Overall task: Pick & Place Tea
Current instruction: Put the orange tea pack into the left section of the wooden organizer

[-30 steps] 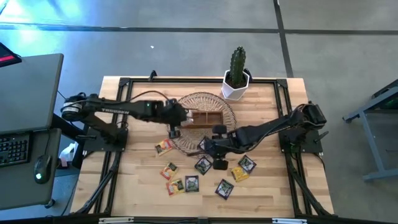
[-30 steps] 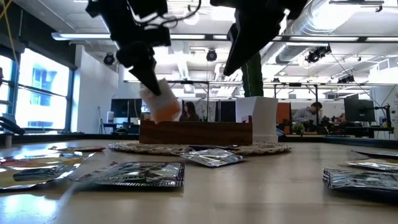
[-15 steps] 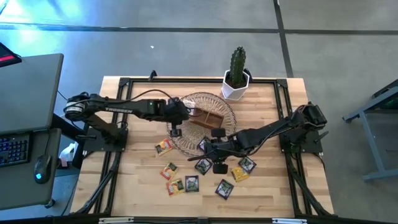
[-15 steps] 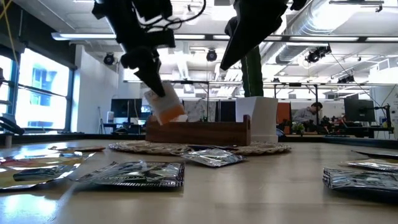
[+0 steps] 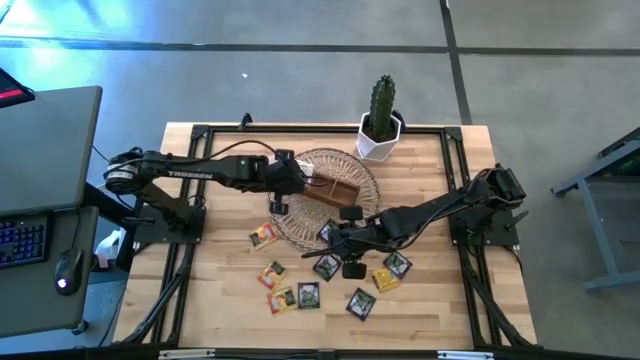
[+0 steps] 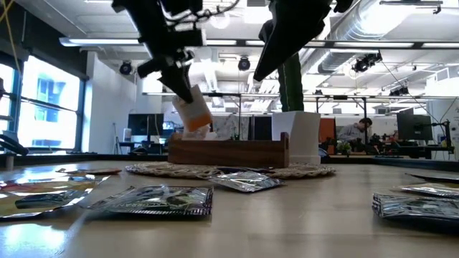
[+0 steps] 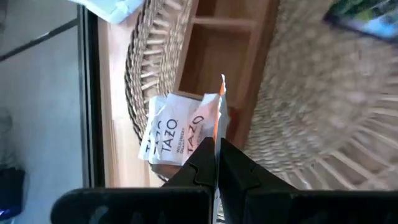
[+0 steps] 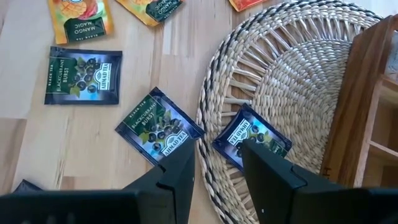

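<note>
You see the left hand [image 7: 216, 163] pinching an orange tea packet [image 7: 217, 115] above the wooden box [image 5: 332, 190], at the basket's [image 5: 366, 185] 9 o'clock side. The right hand [image 8: 217, 163] hangs open above a dark packet [image 8: 250, 138] at 6 o'clock of the basket.

- Wicker basket [image 5: 300, 220] at centre of the high view, wooden box [image 5: 335, 190] on it.
- Cactus pot [image 5: 379, 140] above, to the right.
- Loose tea packets [image 5: 308, 294] on table [image 5: 430, 290] below the basket; one [image 8: 251, 138] on its rim.
</note>
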